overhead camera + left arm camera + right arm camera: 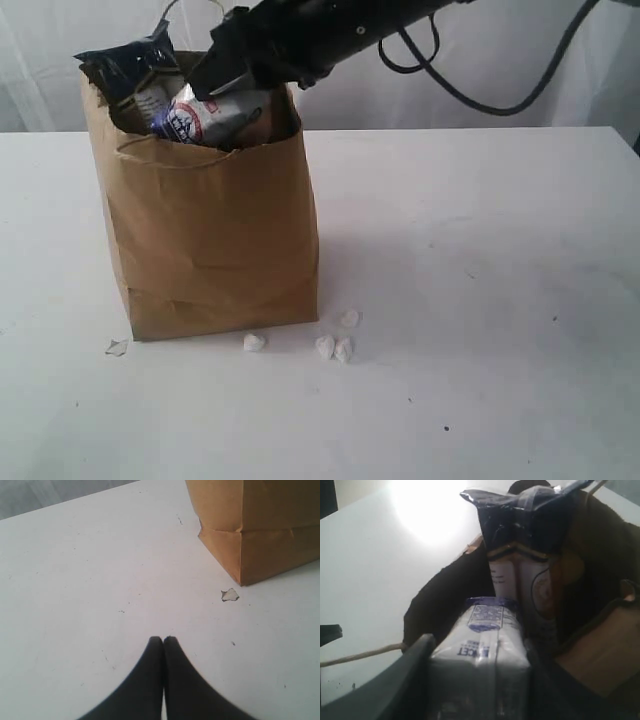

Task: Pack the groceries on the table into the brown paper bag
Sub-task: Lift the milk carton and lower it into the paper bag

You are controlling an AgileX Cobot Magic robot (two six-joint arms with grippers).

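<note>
Carton [480, 652] sits clamped in right pincer [225, 85] at the mouth of the brown paper bag [210, 250], beside the upright dark-blue packet [125, 65]; lower it past the rim before releasing; left pincer [163, 641] hangs clenched, empty, over worktop [75, 580].

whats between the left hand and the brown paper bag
Bare white table, apart from one small white scrap just off the corner of the brown paper bag; the left wrist view shows it.

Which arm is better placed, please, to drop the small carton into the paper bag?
Right. The right gripper holds the small white-blue carton at the brown paper bag's mouth, beside the dark-blue packet. The left gripper is shut, empty, over the table outside the bag.
</note>
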